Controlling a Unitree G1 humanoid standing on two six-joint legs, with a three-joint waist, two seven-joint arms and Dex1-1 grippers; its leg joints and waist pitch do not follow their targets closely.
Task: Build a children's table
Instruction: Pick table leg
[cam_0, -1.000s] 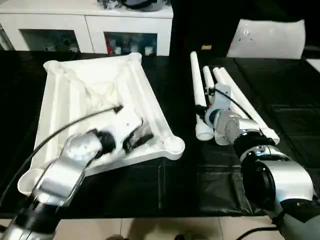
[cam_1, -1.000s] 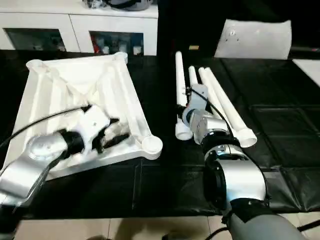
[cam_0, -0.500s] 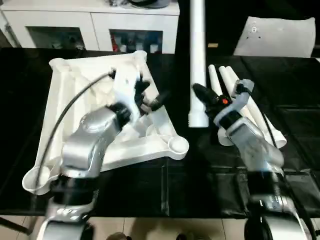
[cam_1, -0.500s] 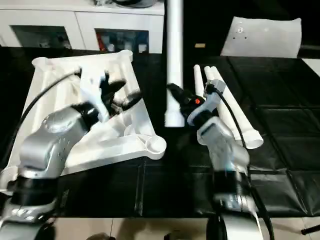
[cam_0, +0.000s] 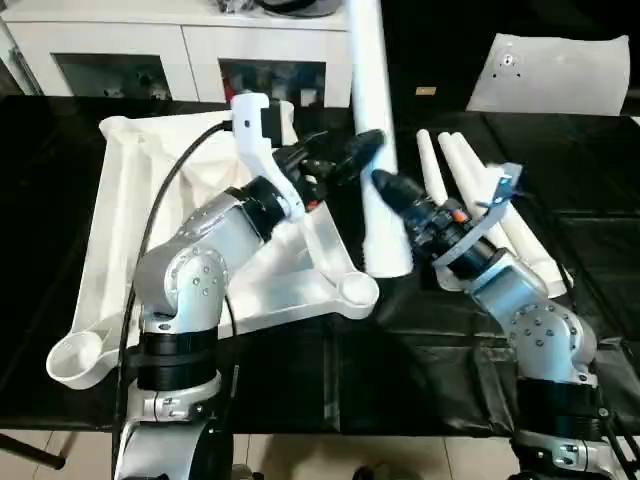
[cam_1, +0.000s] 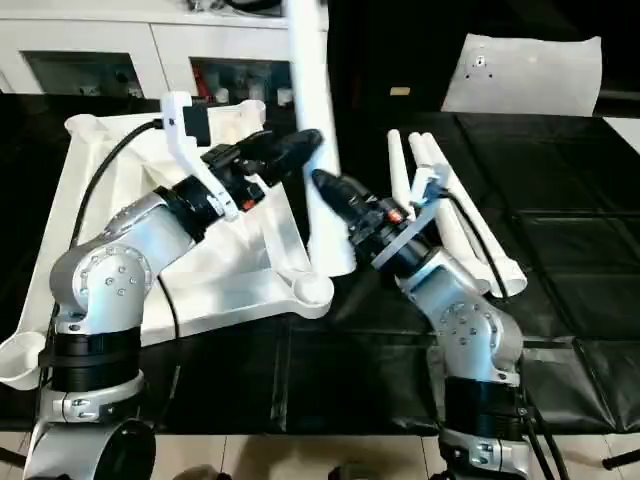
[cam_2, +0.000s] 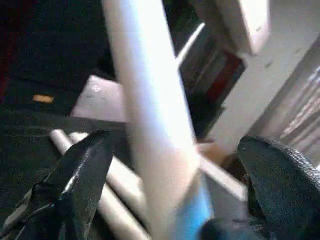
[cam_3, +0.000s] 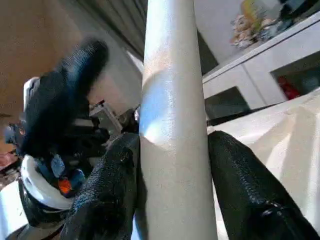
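While a long white table leg (cam_0: 374, 120) is held nearly upright near its wide end by the right gripper (cam_3: 170, 150), jaws clamped, above the upturned table top (cam_0: 130, 230) on the black bench (cam_0: 590, 260), the left gripper (cam_0: 335, 160) is spread wide around it, and the smooth, light, stiff plastic is judged slippery, best gripped low.

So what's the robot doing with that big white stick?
It's building a little table. Its right hand is squeezing one white leg and holding it up in the air, standing nearly straight. The left hand is open, with its fingers on either side of the same leg, not gripping it. The table top lies upside down on the black surface beside them, with no legs in its round corner sockets yet. Three more legs lie waiting on the robot's right.
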